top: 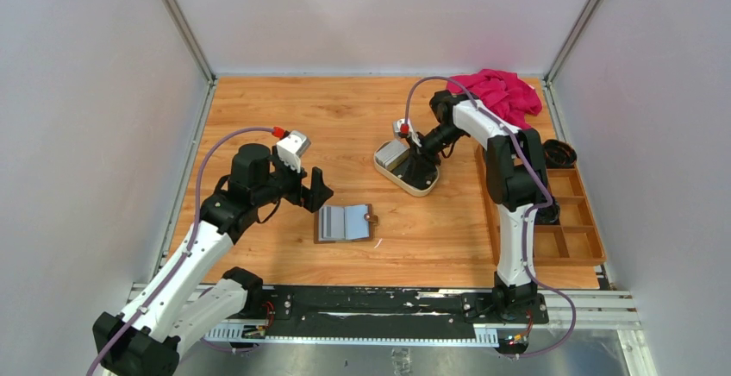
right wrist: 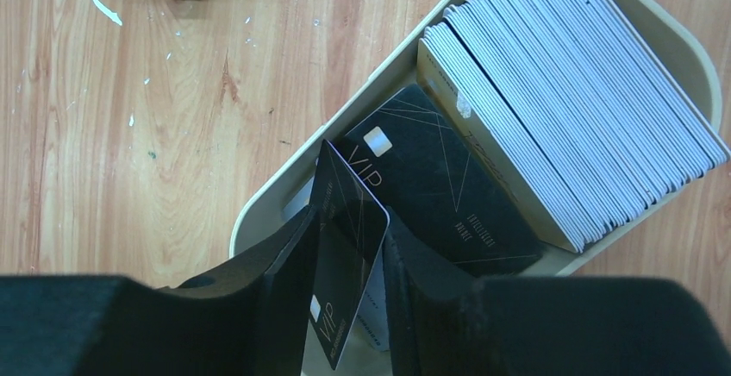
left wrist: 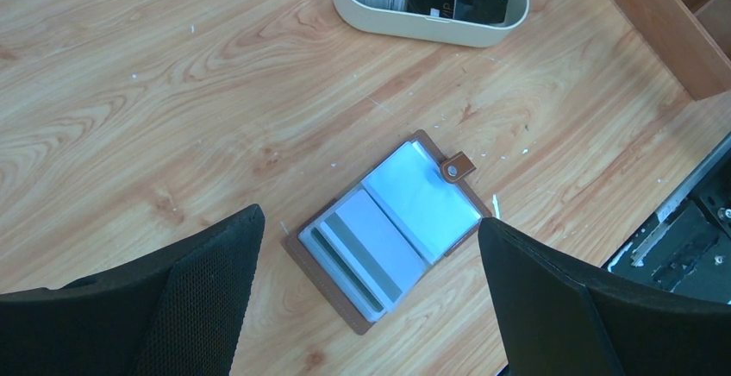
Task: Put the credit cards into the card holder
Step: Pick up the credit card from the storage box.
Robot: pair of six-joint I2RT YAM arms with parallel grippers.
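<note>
While it leans, one card [right wrist: 349, 260] sits in the right hand [right wrist: 347, 229]

The letters "VIP" are seen beside the chip [right wrist: 375, 141] on the black card [right wrist: 448, 186] lying flat in the cream tray [right wrist: 267, 195], and again on the upright black card [right wrist: 349, 247]. A smaller line printed on the flat card cannot be read.

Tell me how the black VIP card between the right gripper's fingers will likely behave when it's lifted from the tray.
The black VIP card stands straight on edge, so it is probably stiff and very light. Its smooth faces could let it slip or pivot in the right gripper, whose fingers cover only part of it.
</note>
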